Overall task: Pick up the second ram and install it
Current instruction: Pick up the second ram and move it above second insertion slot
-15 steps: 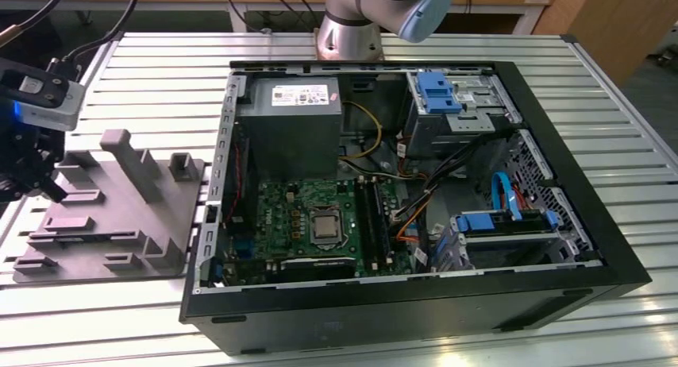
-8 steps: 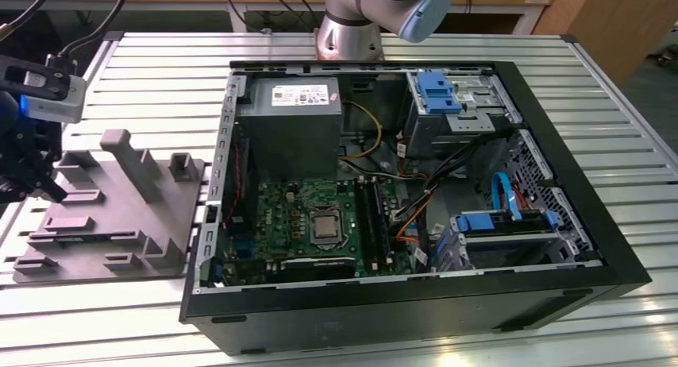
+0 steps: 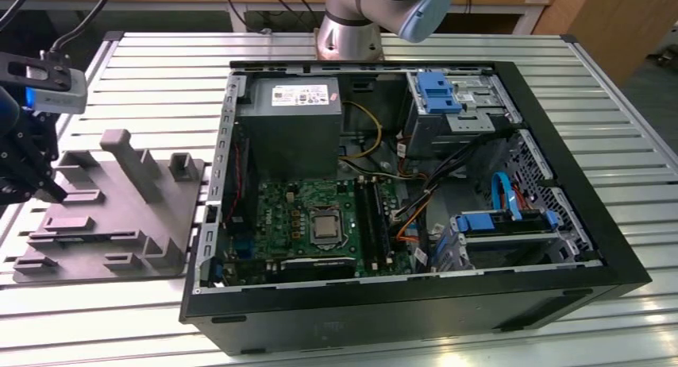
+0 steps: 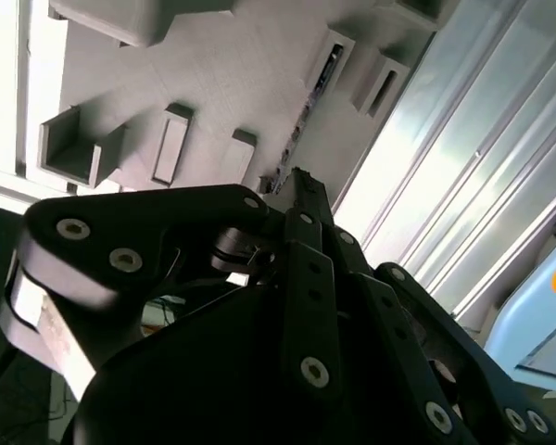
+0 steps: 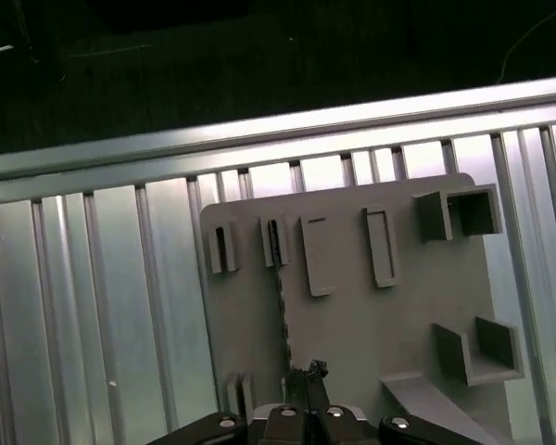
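The hand (image 3: 50, 194) hangs low over a grey holder (image 3: 117, 216) that lies on the ribbed metal table (image 3: 138, 81). This is at the exterior view's left, right beside the open computer case (image 3: 424, 307). In the first wrist view the second ram (image 5: 281, 315) stands on its edge in the holder's slots, with the hand just beside one end of it. The hand is clenched, with nothing in it.

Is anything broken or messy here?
Nothing looks broken or spilled. The computer case lies open with loose cables inside, which fits repair work. The second ram stands on edge in the grey holder, with the gripper close to it.
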You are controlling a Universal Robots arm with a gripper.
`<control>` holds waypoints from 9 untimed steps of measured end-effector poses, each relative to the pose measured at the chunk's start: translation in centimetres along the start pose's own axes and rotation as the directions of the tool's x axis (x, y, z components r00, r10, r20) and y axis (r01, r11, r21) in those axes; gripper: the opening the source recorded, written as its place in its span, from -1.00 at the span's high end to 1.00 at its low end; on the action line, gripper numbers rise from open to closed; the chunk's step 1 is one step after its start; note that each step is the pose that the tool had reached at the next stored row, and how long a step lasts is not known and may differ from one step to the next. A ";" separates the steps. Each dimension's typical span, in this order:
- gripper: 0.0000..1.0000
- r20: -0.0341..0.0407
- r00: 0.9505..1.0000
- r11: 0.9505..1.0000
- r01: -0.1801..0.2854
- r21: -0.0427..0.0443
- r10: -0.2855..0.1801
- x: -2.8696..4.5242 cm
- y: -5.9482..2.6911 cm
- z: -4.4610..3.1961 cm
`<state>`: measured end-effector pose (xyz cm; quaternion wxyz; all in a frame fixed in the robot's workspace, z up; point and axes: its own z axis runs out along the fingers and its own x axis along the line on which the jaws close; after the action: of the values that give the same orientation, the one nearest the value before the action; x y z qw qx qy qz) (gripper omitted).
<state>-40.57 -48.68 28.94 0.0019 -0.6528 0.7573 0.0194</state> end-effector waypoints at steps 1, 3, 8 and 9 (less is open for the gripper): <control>0.80 0.000 1.000 1.000 0.017 -0.001 -0.017 0.00 0.00 0.01; 0.80 -0.001 0.999 0.999 0.041 -0.001 -0.041 0.00 0.00 0.03; 0.80 -0.001 0.999 0.999 0.047 -0.001 -0.047 0.00 0.00 0.05; 0.80 -0.001 0.999 0.999 0.047 -0.001 -0.047 0.00 0.00 0.05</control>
<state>-40.57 -48.68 28.89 0.0014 -0.6705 0.7417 0.0194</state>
